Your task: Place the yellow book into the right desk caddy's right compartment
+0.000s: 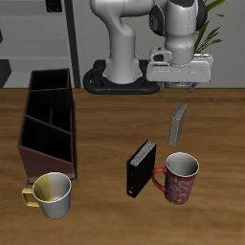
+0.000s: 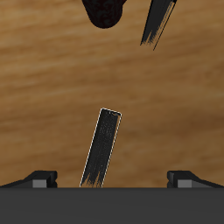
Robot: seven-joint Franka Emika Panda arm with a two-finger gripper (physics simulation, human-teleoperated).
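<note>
Fingers (image 2: 40,178): only the tips visible in the wrist view, rest cut off by the frame edge; tips visible below the wrist housing in the exterior view.
Red mug (image 2: 107,10): cut by the frame edge, only a dark curved part visible.
Black book (image 2: 158,23): cropped, one end visible.
Yellow book (image 2: 99,148): cover colour not readable edge-on.
Right desk caddy (image 1: 46,120): floor of compartments in shadow.

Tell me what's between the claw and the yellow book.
Nothing: only air separates the claw from the upright yellow book below it, shown in the exterior view.
</note>
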